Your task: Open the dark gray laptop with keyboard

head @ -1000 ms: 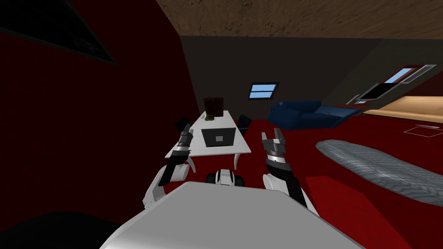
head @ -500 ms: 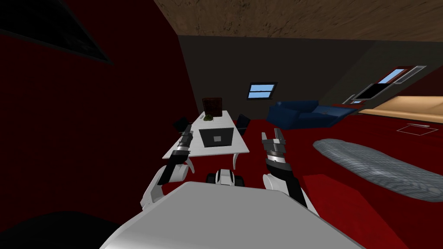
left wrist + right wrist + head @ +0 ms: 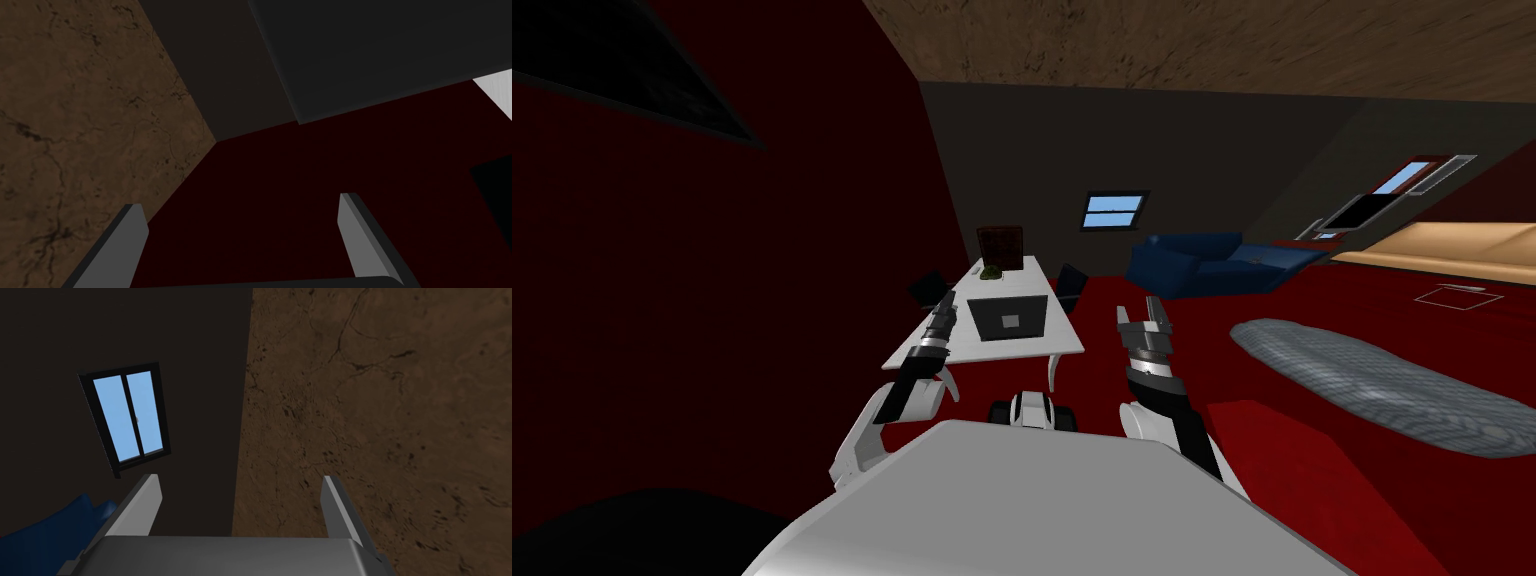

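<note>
A dark gray laptop (image 3: 1009,317) lies on the near end of a long white table (image 3: 967,347) ahead of me in the head view, its lid partly open, its back toward me with a pale square mark on it. My left gripper (image 3: 947,301) is raised over the table's left edge, just left of the laptop and not touching it; its fingers (image 3: 130,232) stand open with nothing between them. My right gripper (image 3: 1142,318) is held up to the right of the table, over the red floor, its fingers (image 3: 150,500) open and empty.
Dark chairs (image 3: 1068,287) stand at both sides of the table. A small green thing (image 3: 993,271) and a dark brown box (image 3: 999,244) sit at its far end. A blue sofa (image 3: 1202,264) is at the back right and a grey rug (image 3: 1372,380) on the red floor at right.
The whole head view has shifted slightly left, so I have turned or moved a little. My left gripper is in nearly the same place; the right has not moved.
</note>
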Motion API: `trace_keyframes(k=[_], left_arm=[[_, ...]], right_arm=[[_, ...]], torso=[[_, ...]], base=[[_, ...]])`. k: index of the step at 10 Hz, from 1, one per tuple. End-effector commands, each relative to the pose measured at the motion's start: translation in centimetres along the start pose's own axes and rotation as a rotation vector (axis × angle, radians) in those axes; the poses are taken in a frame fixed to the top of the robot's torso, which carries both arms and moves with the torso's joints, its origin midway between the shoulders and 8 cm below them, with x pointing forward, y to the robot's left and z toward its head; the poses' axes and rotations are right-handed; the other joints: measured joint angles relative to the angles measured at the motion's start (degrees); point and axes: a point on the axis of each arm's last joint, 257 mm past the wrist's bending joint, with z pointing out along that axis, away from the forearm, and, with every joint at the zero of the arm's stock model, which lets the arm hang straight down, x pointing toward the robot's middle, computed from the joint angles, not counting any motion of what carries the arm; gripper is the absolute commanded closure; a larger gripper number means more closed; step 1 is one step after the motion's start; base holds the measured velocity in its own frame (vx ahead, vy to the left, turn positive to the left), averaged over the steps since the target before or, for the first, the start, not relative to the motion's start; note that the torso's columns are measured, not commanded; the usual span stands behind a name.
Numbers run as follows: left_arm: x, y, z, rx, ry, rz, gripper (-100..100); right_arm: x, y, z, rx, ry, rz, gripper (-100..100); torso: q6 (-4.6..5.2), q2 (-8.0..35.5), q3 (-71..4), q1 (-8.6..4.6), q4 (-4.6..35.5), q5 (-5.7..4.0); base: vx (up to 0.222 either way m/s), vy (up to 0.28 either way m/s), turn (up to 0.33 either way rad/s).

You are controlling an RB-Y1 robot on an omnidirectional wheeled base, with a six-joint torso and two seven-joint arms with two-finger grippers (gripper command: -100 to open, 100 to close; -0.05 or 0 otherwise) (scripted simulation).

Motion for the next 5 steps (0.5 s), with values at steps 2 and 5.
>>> trace_keyframes(k=[2,5], left_arm=[[-0.1,1.4,-0.1,-0.063,0.011,0.033,-100],[-0.3,2.7,-0.2,-0.119,0.023,0.068,-100]], right_arm=[[0.0,0.0,0.0,0.0,0.0,0.0,0],[0.0,0.0,0.0,0.0,0.0,0.0,0]], torso=[[0.0,0.02,0.01,-0.02,0.01,0.0],[0.0,0.01,0.01,-0.02,0.0,-0.01]], base=[[0.003,-0.029,-0.02],[0.004,-0.033,-0.022]])
